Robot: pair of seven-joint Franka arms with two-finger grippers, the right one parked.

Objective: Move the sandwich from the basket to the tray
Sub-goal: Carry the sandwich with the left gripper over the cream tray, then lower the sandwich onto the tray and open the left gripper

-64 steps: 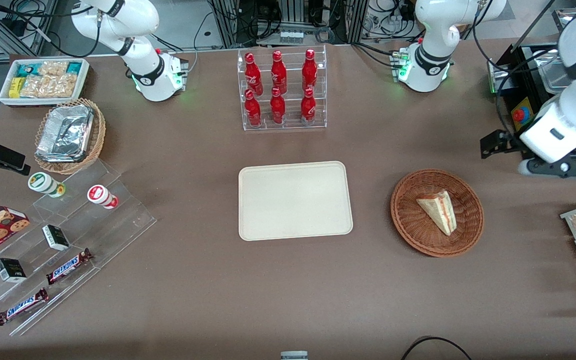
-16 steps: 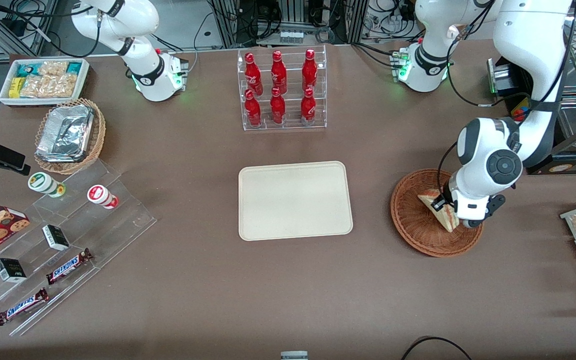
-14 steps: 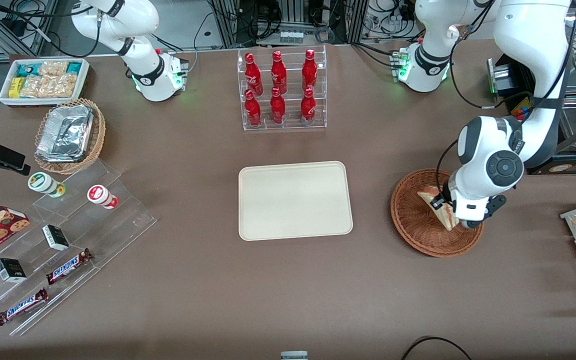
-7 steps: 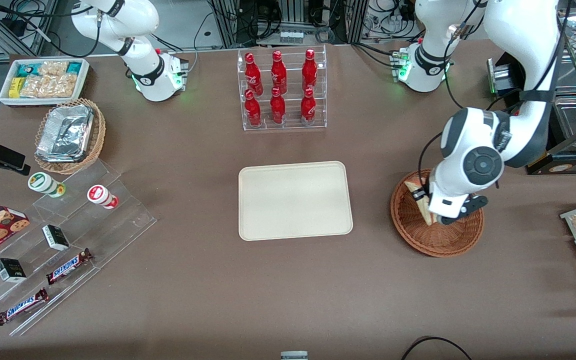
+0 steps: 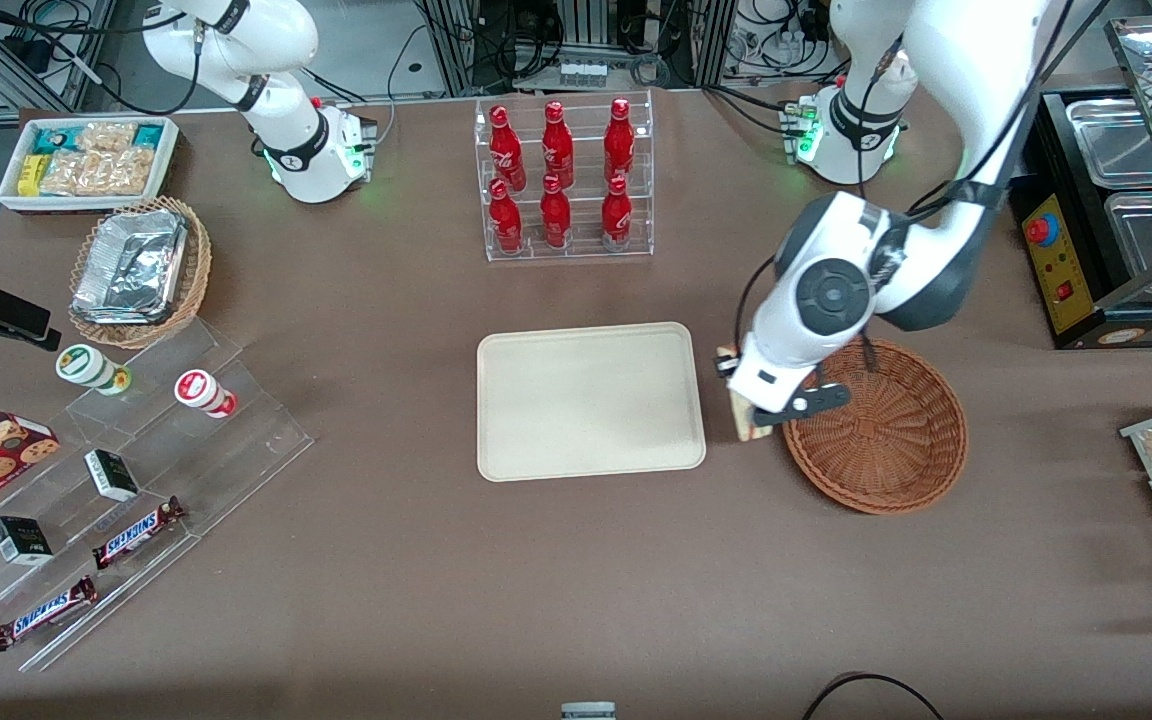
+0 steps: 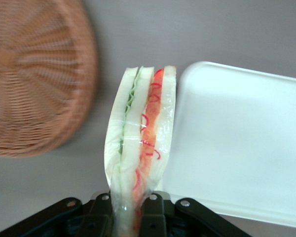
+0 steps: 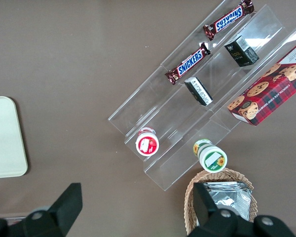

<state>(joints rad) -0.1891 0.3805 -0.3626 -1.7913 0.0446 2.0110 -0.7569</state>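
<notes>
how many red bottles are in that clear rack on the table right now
6. The red bottles stand in the clear rack, farther from the front camera than the tray: three on the upper tier, three on the lower. The gripper holds the sandwich between tray and basket.

The working arm shows glossy white, rounded shells with dark grey bands at the joints; one joint carries a round grey cap with a small centre dot; thin black cables loop along the links and down toward the wrist; its domed white base glows green at the side, with a black ring printed on it; the claw (image 5: 758, 400) is black, its body (image 6: 123, 217) studded with small silver screws.
</notes>
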